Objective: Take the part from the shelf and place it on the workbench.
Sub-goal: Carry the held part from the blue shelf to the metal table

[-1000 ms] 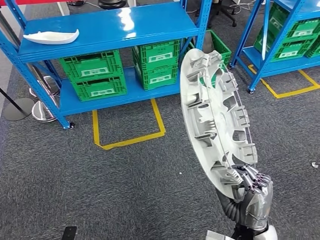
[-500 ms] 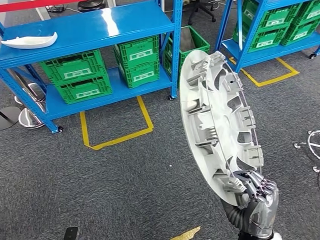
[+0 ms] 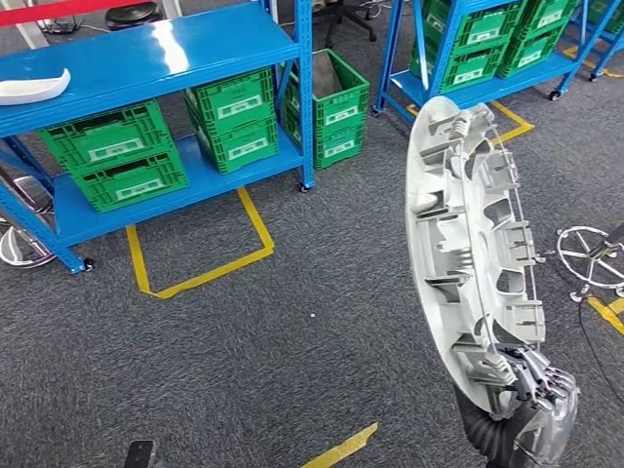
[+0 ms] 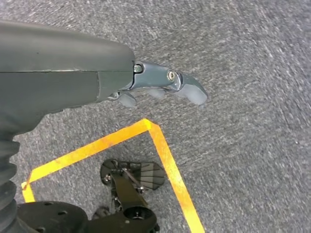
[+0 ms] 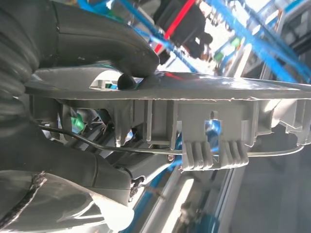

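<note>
A large silver wheel cover (image 3: pixel 471 253), ribbed on its inner face, stands on edge at the right of the head view. My right hand (image 3: pixel 533 405) grips its lower rim from below. In the right wrist view the same wheel cover (image 5: pixel 205 109) runs across the picture, with the thumb of my right hand (image 5: pixel 84 58) over its rim and the fingers under it. My left hand (image 4: pixel 161 85) hangs above the grey carpet with its fingers straight and holds nothing. A white curved part (image 3: pixel 29 88) lies on the top board of the blue shelf (image 3: pixel 147 58) at far left.
Green crates (image 3: pixel 110 156) sit on the lower shelf board, and two stacked green crates stand on the floor beside the shelf post. Yellow tape (image 3: pixel 199 273) marks the carpet. A second blue shelf (image 3: pixel 471 49) with crates stands far right. A wire stand (image 3: pixel 592 258) lies at the right edge.
The whole picture has shifted left: the camera has turned to the right. The wheel cover stays in my right hand and now sits further right in the picture.
</note>
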`<action>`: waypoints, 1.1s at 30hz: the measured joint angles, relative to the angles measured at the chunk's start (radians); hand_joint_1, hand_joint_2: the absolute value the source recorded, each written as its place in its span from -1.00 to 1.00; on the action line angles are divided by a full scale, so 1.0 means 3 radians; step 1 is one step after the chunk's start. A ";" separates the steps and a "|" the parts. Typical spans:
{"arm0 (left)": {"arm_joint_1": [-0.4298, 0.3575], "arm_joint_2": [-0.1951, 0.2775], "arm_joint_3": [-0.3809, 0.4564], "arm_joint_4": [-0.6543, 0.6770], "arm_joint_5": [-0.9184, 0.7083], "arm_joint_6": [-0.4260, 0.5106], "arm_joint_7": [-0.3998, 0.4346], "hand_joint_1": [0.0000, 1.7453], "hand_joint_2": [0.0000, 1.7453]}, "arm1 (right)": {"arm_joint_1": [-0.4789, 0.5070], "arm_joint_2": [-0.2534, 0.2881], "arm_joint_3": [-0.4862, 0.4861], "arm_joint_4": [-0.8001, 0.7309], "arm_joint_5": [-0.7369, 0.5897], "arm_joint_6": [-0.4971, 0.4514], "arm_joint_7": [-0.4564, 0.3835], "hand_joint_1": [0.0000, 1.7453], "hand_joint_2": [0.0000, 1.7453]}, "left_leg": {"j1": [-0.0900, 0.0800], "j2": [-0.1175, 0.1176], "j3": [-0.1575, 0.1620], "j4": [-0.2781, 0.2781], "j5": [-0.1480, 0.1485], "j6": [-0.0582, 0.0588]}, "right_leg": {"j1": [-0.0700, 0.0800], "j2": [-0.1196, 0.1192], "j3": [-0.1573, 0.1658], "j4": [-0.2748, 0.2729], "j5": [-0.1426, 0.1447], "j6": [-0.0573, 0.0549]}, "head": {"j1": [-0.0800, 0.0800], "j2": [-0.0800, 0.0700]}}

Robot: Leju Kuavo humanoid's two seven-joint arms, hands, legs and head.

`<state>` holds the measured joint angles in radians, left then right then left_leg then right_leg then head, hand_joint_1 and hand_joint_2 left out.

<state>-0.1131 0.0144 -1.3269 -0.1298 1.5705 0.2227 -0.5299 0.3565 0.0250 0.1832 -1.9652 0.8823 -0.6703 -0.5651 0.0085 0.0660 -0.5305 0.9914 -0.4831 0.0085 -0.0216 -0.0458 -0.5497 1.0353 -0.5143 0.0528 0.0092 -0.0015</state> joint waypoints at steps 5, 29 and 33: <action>-0.0031 0.0000 0.0001 0.0000 0.0000 0.0047 0.0000 -1.00 1.00 | 0.0042 0.0110 -0.0154 -0.0116 -0.0021 0.0000 -0.0139 1.00 1.00 | 0.0000 0.0029 -0.0055 0.0095 -0.0051 -0.0089 | 0.0013 0.0055 -0.0011 -0.0076 0.0035 -0.0135 | 0.0000 0.0000; -0.0040 0.0005 0.0019 0.0003 -0.0007 0.0038 0.0072 -1.00 1.00 | -0.0171 0.0619 -0.0546 -0.0295 0.0211 0.0001 -0.0429 1.00 1.00 | -0.0001 -0.0030 -0.0010 -0.0002 0.0006 0.0042 | -0.0009 0.0062 -0.0220 0.0324 -0.0066 0.0030 | 0.0027 0.0000; -0.0034 0.0039 0.0018 0.0007 -0.0007 0.0037 0.0072 -1.00 1.00 | -0.0221 0.0680 -0.0554 -0.0299 0.0212 0.0001 -0.0430 1.00 1.00 | -0.0025 0.0042 -0.0032 0.0053 -0.0003 -0.0042 | 0.0012 -0.0029 0.0001 -0.0061 0.0009 -0.0067 | 0.0026 0.0000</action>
<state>-0.1234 0.0260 -1.3214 -0.1278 1.5685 0.2337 -0.5081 0.2901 0.2291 0.0171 -2.0549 0.9460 -0.6699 -0.6941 0.0011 0.0787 -0.5400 1.0072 -0.4840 -0.0040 -0.0180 -0.0545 -0.5494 1.0170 -0.5115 0.0328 0.0170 -0.0015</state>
